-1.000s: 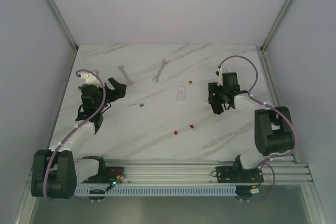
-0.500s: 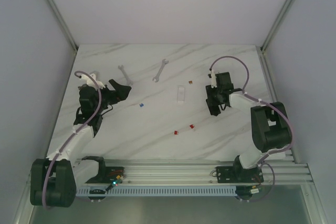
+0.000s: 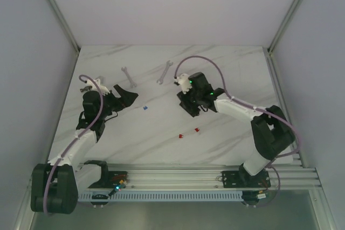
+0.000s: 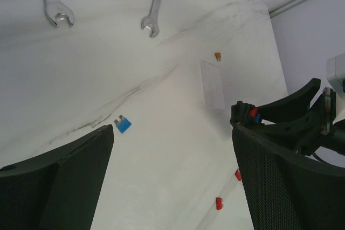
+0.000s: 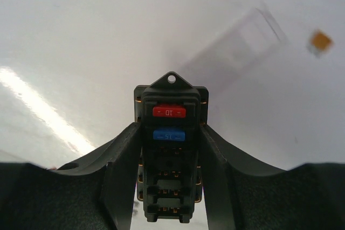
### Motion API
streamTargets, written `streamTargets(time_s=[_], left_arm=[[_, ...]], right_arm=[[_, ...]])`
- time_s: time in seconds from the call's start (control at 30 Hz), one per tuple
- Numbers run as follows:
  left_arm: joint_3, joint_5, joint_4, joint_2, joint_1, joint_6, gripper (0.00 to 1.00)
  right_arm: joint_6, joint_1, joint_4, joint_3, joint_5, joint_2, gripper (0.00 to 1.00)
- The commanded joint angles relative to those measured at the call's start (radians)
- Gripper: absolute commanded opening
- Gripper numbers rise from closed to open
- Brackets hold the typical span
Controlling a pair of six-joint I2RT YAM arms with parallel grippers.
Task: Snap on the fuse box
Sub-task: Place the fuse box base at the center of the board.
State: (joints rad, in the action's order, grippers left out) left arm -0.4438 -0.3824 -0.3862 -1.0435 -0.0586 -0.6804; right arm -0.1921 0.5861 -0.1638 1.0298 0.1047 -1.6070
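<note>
The fuse box [image 5: 168,160], a small black housing with an eyelet at its far end, sits lengthwise between the fingers of the right gripper [image 5: 168,138], which pinch it by its two long sides. A seated red fuse [image 5: 168,112] marked 10 and a seated blue fuse [image 5: 168,135] marked 15 fill the slots nearest the eyelet, and the slots behind them appear dark. The box is held over the middle of the marble-patterned table [image 3: 226,63]; whether it touches the surface cannot be told. Just ahead of it lies the clear cover [image 5: 242,47], blurred in the right wrist view, with an amber fuse [image 5: 321,40] beyond its far end. The right arm [image 3: 237,109] rises from its base at the near right, bends at the elbow, and stretches its forearm leftward to the table's centre. The left arm [image 3: 81,138] runs up the left side, its wrist turned so that the left gripper [image 4: 172,138] faces right toward the box, jaws spread wide and holding nothing. A loose blue fuse [image 3: 145,107] lies between the two grippers, two loose red fuses [image 3: 181,136] lie nearer the bases, and two wrenches [image 3: 165,71] rest toward the far edge.
</note>
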Motion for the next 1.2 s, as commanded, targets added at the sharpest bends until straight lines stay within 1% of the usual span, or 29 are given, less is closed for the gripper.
streamTargets(time_s=[0.0, 0.23, 0.33, 0.4, 0.53, 0.57, 0.6, 0.73, 0.87, 0.97, 1.17], left_arm=[[0.016, -0.028, 0.026, -0.008, -0.004, -0.013, 1.00], [0.033, -0.039, 0.032, -0.008, -0.014, -0.009, 1.00], [0.034, -0.045, 0.032, -0.013, -0.027, -0.006, 1.00], [0.031, -0.043, 0.032, -0.020, -0.037, -0.005, 1.00], [0.024, -0.042, 0.032, -0.036, -0.052, -0.005, 1.00], [0.024, -0.040, 0.032, -0.039, -0.057, -0.004, 1.00], [0.022, -0.039, 0.031, -0.043, -0.060, -0.004, 1.00], [0.016, -0.031, 0.031, -0.061, -0.078, -0.001, 1.00], [0.004, -0.029, 0.029, -0.090, -0.097, 0.007, 1.00], [-0.012, -0.030, 0.029, -0.118, -0.115, 0.014, 1.00], [-0.037, -0.032, 0.029, -0.155, -0.156, 0.020, 1.00]], right_arm=[[-0.100, 0.079, -0.021, 0.110, 0.042, -0.095, 0.33], [-0.161, 0.181, -0.046, 0.235, 0.050, -0.268, 0.34], [-0.179, 0.208, -0.048, 0.262, 0.049, -0.311, 0.39], [-0.179, 0.216, -0.054, 0.274, 0.045, -0.325, 0.45], [-0.173, 0.224, -0.057, 0.253, 0.010, -0.300, 0.65], [-0.170, 0.224, -0.056, 0.239, -0.001, -0.286, 0.71], [-0.167, 0.224, -0.057, 0.223, -0.014, -0.269, 0.74], [-0.147, 0.224, -0.055, 0.135, -0.059, -0.199, 0.79], [-0.127, 0.221, -0.036, 0.060, -0.111, -0.146, 0.80], [-0.120, 0.212, -0.015, 0.029, -0.150, -0.138, 0.82], [-0.106, 0.169, 0.054, 0.018, -0.207, -0.151, 0.82]])
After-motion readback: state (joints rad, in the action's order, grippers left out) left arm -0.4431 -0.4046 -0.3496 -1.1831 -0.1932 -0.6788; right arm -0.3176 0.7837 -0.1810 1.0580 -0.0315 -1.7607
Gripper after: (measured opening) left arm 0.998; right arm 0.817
